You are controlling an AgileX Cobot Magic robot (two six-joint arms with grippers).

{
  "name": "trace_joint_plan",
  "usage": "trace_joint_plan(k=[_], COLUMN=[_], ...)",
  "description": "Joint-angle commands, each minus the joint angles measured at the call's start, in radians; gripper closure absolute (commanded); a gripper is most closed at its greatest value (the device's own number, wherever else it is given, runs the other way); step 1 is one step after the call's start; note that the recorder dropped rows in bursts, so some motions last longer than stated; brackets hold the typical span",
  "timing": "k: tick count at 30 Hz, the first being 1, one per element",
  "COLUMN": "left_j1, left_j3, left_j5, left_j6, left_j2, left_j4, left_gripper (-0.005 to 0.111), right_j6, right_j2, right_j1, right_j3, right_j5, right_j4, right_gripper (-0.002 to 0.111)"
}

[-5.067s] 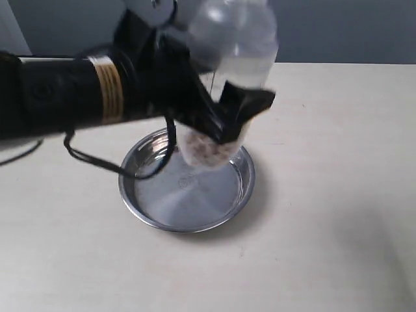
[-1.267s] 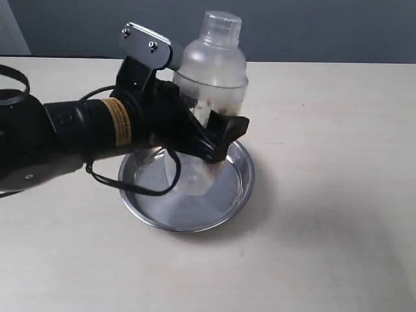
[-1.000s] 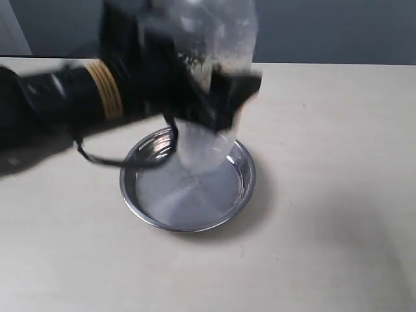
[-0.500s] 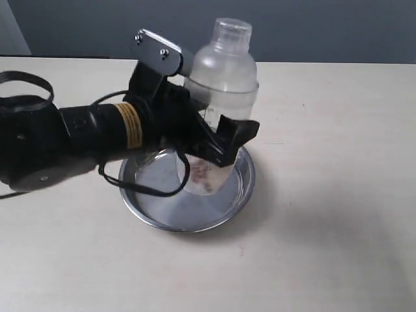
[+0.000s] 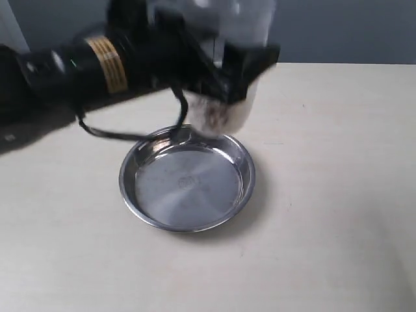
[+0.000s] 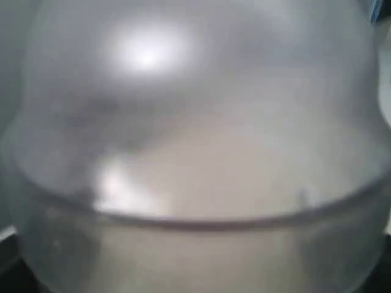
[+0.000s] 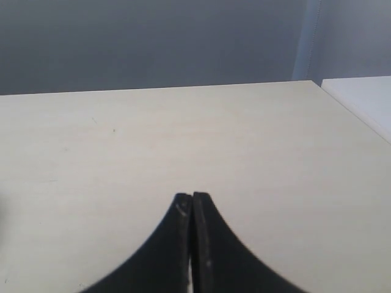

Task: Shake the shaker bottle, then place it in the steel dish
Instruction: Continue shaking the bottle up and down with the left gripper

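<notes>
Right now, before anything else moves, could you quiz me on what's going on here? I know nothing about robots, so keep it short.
1. True or false: the steel dish has nothing in it.
2. Which arm's claw grips the shaker bottle? A. left B. right C. neither
3. Fill in: the jaws of the right claw are ____.

Key:
1. True. The bottle is held up in the air, above the dish's far rim.
2. A. The left claw is clamped around it.
3. Shut. They are pressed together over bare table.
</notes>
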Motion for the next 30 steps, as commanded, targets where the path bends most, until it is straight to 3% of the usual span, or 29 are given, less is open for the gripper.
trace_joint_plan(k=[1,3,5,6,7,9,11,13,14,16,18,19,21,22,26,30], left_j1=[-0.012,-0.009,-0.005,-0.002,-0.005,-0.012,-0.012,-0.002,0.0,-0.011,-0.01,-0.01,-0.01,-0.008,-0.034,-0.039], left_j3=[0.089,0.103,0.01,-0.015,-0.021,0.072,0.075,-0.026,-0.068,-0.017,0.059,0.055,-0.014,-0.05,-0.028,0.047], left_j5=[0.093,-0.008,-0.139,-0.111,0.023,0.105,0.008,-0.158,-0.098,0.062,0.029,-0.03,-0.182,-0.189,0.048,0.001], left_j6=[0.006,-0.029,0.014,0.031,0.026,0.005,-0.03,0.068,0.089,0.01,-0.033,-0.082,-0.016,0.029,0.009,-0.064], left_j2=[0.125,0.141,-0.01,-0.036,-0.034,0.107,0.117,-0.001,-0.028,0.063,0.208,0.196,0.098,0.061,0.114,0.224], left_j4=[-0.04,-0.076,-0.012,-0.012,-0.014,-0.038,-0.054,-0.01,-0.018,-0.009,-0.055,-0.04,0.004,0.009,0.005,-0.022], left_gripper=[0.106,0.106,0.106,0.106,0.106,0.106,0.106,0.106,0.106,0.106,0.106,0.106,0.106,0.106,0.106,0.106], right_j6=[-0.002,-0.002,-0.002,-0.002,-0.002,-0.002,-0.002,-0.002,-0.002,-0.002,-0.002,-0.002,-0.002,-0.002,-0.002,-0.002], right_j2=[-0.005,-0.005,-0.005,-0.005,-0.005,-0.005,-0.005,-0.005,-0.005,-0.005,-0.005,-0.005,-0.005,-0.005,-0.005,-0.005], right_j1=[-0.003,-0.003,-0.003,-0.003,-0.003,-0.003,-0.003,-0.003,-0.003,-0.003,-0.003,-0.003,-0.003,-0.003,-0.003,-0.003], right_j3=[0.001,0.001,0.001,0.001,0.001,0.001,0.001,0.001,0.001,0.001,0.001,0.001,0.001,0.001,0.001,0.001], right_j5=[-0.012,-0.012,-0.012,-0.012,-0.012,-0.012,-0.012,-0.012,-0.012,-0.012,-0.012,-0.012,-0.012,-0.012,-0.012,-0.012], right_j4=[0.001,0.001,0.001,0.001,0.001,0.001,0.001,0.001,0.001,0.001,0.001,0.001,0.001,0.001,0.001,0.001], right_gripper=[0.109,0.109,0.109,0.109,0.109,0.109,0.109,0.109,0.109,0.109,0.109,0.109,0.109,0.109,0.109,0.109])
